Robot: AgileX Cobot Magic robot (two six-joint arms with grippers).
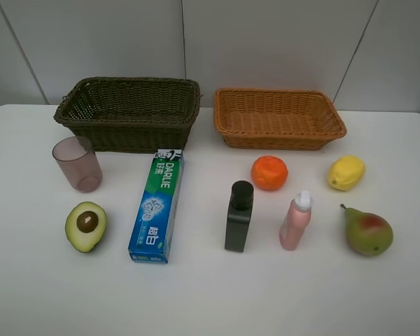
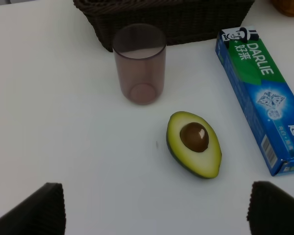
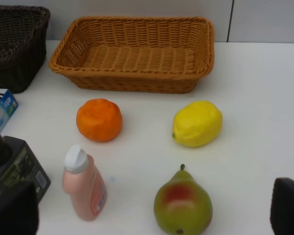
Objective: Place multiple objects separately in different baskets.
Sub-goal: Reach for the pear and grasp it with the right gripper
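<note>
The left claw (image 2: 157,209) stands wide, its two dark pads (image 2: 39,213) far apart with nothing between them, above the white table (image 1: 210,294). Just ahead of it, a little toward its right pad, the avocado (image 2: 194,144) lies cut face up with the pit showing. Farther ahead and slightly left, the cup (image 2: 139,63) stands upright, apart from the avocado. The dark basket (image 2: 186,19) sits just beyond the cup. The box (image 2: 262,93) lies flat off the claw's right side. It runs from near the right pad to the foot of the dark basket's front wall; I cannot tell whether it touches the wall.

The right claw (image 3: 149,208) is wide too and holds nothing, its pads (image 3: 289,208) at the edges of its own view. The pear (image 3: 183,205) lies just ahead between them, stem pointing away from the claw. The pink bottle (image 3: 84,188) stands upright ahead toward the left pad, white cap on top. The black bottle (image 3: 17,164) stands farther left, close by that pad. Beyond these, the orange (image 3: 99,120) on the left and the lemon (image 3: 197,123) on the right sit apart from each other. The tan basket (image 3: 137,81) lies behind them, with the dark basket to its left across a small gap. All eight things rest on the table, outside both baskets.
</note>
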